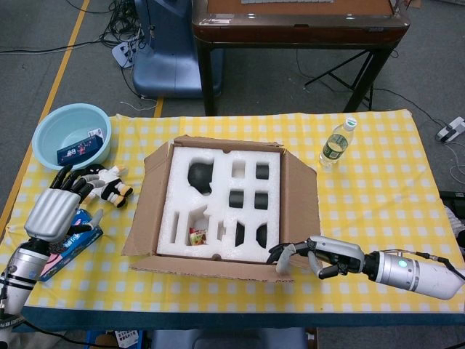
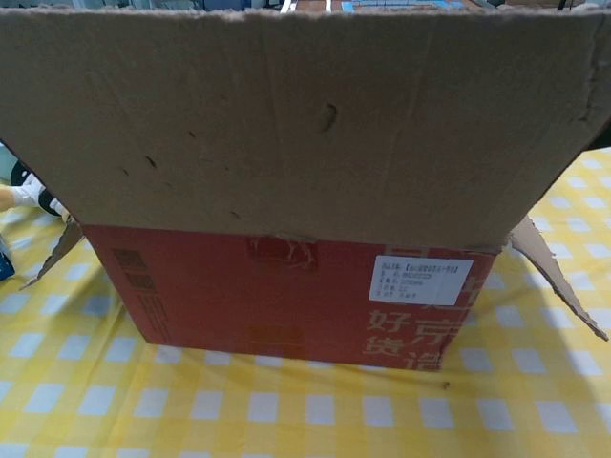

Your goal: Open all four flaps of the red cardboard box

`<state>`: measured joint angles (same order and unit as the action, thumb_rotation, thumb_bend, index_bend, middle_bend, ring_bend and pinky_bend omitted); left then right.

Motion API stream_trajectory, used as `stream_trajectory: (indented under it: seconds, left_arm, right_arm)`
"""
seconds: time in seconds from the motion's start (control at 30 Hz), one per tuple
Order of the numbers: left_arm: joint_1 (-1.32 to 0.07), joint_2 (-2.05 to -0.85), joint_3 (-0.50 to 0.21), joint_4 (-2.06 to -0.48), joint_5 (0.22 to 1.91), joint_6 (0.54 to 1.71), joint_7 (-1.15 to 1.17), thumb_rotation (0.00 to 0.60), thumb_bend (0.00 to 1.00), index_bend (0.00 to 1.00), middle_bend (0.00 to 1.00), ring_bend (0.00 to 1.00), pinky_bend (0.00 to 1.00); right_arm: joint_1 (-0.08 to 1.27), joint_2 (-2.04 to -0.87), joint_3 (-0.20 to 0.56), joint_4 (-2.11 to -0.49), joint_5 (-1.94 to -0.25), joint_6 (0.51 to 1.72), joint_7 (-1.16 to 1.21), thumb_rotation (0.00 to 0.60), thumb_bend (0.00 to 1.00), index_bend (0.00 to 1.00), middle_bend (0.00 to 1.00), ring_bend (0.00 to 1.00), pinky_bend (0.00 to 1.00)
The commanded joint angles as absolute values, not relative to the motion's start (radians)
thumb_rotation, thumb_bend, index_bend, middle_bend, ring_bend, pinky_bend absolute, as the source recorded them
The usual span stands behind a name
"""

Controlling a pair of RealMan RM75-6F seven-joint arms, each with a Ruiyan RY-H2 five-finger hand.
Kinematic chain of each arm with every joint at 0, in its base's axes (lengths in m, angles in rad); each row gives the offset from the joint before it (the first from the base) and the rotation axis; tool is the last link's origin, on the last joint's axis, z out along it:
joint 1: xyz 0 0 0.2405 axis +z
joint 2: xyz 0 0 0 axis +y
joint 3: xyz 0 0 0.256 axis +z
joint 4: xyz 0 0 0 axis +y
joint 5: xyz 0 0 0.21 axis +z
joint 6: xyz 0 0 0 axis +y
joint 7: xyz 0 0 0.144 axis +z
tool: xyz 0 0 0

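The red cardboard box (image 1: 225, 211) sat in the middle of the surface (image 1: 363, 211), its white foam insert (image 1: 218, 196) laid bare from above. The near flap (image 2: 296, 114) was the one in hand: it leaned out toward the front edge of the surface, and from the chest view its brown outer face filled the upper frame above the red front wall. The right robot hand (image 1: 316, 256) lay at that flap's right corner, fingers curled onto the cardboard edge, seemingly hooking it and not clamped around it. The left robot hand (image 1: 52, 211) hovered near the left edge with fingers spread, holding nothing, above a blue packet (image 1: 69, 243). The side flaps and the far flap looked folded outward already, so I judged this the last flap. The next move would call for pressing it further down and letting go without dragging the box forward; whether it would stay down, I could not tell.
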<state>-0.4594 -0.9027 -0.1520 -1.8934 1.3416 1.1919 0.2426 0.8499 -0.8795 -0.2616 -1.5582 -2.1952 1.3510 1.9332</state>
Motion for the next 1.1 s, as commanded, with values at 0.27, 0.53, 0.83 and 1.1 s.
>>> stream_trajectory:
  seconds: [0.27,0.53,0.83,1.1]
  left_arm:
    - [-0.457,-0.9,-0.15,-1.893,1.342,1.193,0.238,0.403,0.42,0.29,0.22,0.11,0.0]
    - [-0.449,-0.906,-0.147,-1.876,1.343,1.201,0.221,0.405,0.42,0.29,0.22,0.11,0.0]
    - [-0.416,-0.927,-0.138,-1.823,1.323,1.236,0.206,0.403,0.42,0.29,0.22,0.11,0.0]
    - [-0.366,-0.954,-0.132,-1.779,1.308,1.306,0.202,0.479,0.43,0.29,0.22,0.11,0.0]
  right_arm:
    - [0.91,-0.885,-0.32,-1.578,-2.209,1.334,1.908,0.6,1.0,0.36,0.2,0.07,0.11]
    - [0.848,-0.818,-0.306,-1.643,-2.046,1.264,1.586,0.6,1.0,0.36,0.2,0.07,0.11]
    - [0.673,-0.78,-0.256,-1.754,-1.768,1.22,1.079,0.6,0.9,0.3,0.2,0.07,0.11]
    - [0.491,-0.838,-0.182,-1.768,-1.531,1.309,0.628,0.6,0.75,0.25,0.18,0.07,0.11]
